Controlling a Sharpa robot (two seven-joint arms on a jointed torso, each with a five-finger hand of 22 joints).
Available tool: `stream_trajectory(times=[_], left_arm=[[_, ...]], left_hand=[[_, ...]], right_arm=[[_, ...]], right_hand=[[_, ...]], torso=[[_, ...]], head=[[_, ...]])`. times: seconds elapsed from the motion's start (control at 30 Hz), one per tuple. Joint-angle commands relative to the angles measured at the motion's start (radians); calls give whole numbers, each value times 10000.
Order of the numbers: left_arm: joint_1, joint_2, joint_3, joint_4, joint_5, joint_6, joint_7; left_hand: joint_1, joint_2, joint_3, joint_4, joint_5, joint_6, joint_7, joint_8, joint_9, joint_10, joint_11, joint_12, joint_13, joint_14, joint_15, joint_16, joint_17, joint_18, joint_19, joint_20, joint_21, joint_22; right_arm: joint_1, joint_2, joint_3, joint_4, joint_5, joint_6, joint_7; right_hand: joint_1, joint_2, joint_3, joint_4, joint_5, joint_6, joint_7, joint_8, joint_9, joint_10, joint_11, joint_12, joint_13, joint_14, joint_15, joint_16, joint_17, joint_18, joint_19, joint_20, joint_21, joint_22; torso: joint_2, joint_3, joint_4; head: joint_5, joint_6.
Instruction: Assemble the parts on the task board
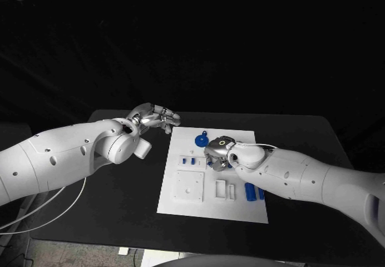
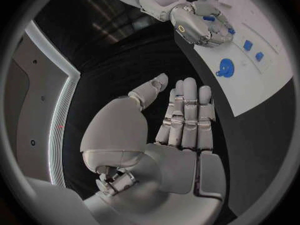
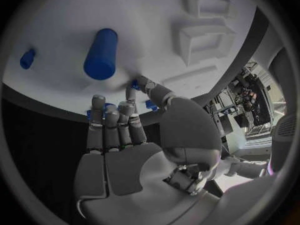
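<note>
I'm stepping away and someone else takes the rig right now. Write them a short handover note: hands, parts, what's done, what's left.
Left hand: holds nothing, fingers extended, hovering over the black table just off the task board.
Right hand: over the middle of the board, fingertips down on small blue parts; whether it grips one is unclear.
Parts: a round blue part near the board's far edge, two small blue blocks left of the right hand, a blue cylinder near the right edge.
Done: nothing visibly assembled. Left: all loose blue parts.
</note>
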Motion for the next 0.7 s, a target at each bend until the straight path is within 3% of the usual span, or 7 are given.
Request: stream_trajectory(times=[0.03,0.47,0.7], left_arm=[[12,2,7,30,-8,30,52],[12,-31,6,51,-79,27,46],[12,-63,6,50,-81,34,50]], left_hand=[[29,35,25,39,-25,-90,2,-51,11,-60,36,-31,16,21,37,-48,17,208,-9,-114,-63,12],[39,34,28,34,-24,-93,3,-52,12,-62,35,-31,17,24,36,-49,25,209,-7,-115,-65,17],[43,35,29,33,-24,-94,3,-52,13,-62,35,-30,18,26,36,-50,29,210,-6,-115,-67,19]], right_arm=[[-102,-27,-62,26,-52,788,-109],[-129,-83,-62,173,-327,508,-599],[-127,-166,-59,240,-386,180,-751]], right_hand=[[-139,33,83,145,-22,-15,11,-52,-33,-18,-7,-11,-19,-11,2,-4,-15,133,-22,-32,-21,-23],[-119,58,562,393,-22,73,-10,-85,-21,22,-29,1,-28,24,-15,10,-24,133,7,-68,5,-36],[38,48,1322,612,-11,204,-41,-88,3,124,-59,4,-53,106,-39,26,-38,133,84,-90,33,-61]], torso=[[1,-2,-7],[7,0,-13],[0,-7,-14]], head=[[-11,-7],[-46,-10],[-66,-16]])
